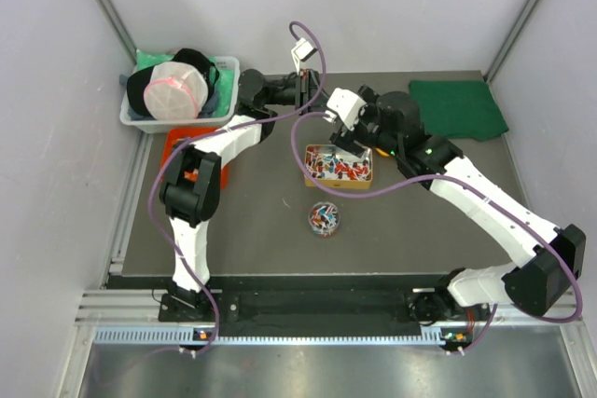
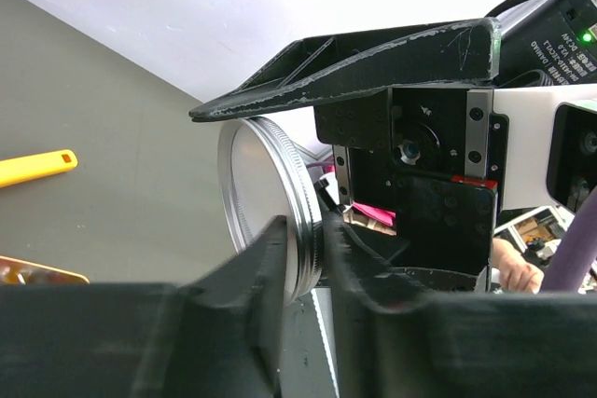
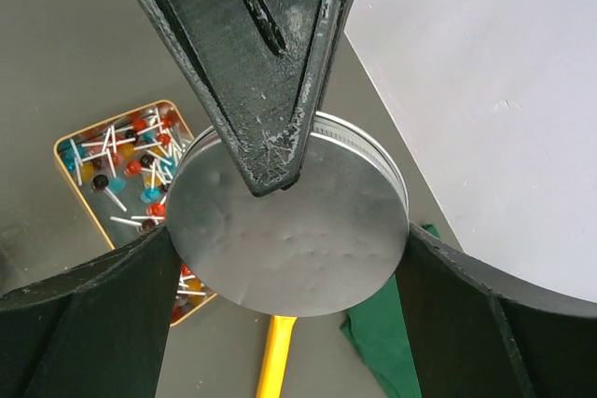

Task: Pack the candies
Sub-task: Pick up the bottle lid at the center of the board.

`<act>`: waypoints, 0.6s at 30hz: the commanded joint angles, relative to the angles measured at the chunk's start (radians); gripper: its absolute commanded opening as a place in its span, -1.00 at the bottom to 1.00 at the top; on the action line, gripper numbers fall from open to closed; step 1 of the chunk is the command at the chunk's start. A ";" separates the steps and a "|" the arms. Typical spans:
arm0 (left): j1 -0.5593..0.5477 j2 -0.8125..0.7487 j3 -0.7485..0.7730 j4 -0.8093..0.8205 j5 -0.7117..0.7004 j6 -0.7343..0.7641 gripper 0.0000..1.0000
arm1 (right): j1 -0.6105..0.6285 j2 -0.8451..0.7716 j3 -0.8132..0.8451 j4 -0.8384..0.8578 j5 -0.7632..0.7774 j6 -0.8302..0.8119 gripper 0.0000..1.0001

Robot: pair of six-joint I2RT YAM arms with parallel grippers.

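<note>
The candies (image 1: 338, 163) fill a gold tin (image 1: 307, 166) at frame centre, with more in a small round jar (image 1: 311, 219) just below. Higher up is a silver lid (image 2: 254, 195) — the left gripper (image 2: 306, 230) pinches its rim, and the right gripper (image 3: 284, 267) flanks it — grip unclear.

Bright, even light from above in the overhead view; shadows faint and soft on the dark table (image 1: 261, 221). Sharp in the middle, some wide-angle stretch toward the corners. Dull sheen without hard glare on the metal lid (image 3: 298, 230) in the right wrist view. Near fingers (image 2: 252, 323) black, blurred and underexposed in the left wrist view; white wall (image 2: 233, 6) behind washed out.
</note>
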 commanded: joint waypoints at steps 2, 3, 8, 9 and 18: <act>-0.002 0.003 0.047 0.070 0.023 -0.016 -0.24 | -0.009 -0.034 0.017 0.012 -0.025 0.001 0.10; -0.002 0.008 0.053 0.076 0.021 -0.021 -0.19 | -0.009 -0.037 0.012 0.015 -0.025 0.001 0.10; 0.004 0.023 0.073 0.086 0.023 -0.035 0.38 | -0.010 -0.053 -0.006 -0.005 -0.033 -0.001 0.11; 0.008 0.028 0.084 0.093 0.024 -0.038 0.45 | -0.010 -0.057 -0.011 -0.010 -0.034 -0.002 0.11; 0.137 0.000 0.111 -0.060 0.014 0.063 0.98 | -0.009 -0.141 -0.061 -0.114 -0.068 -0.010 0.12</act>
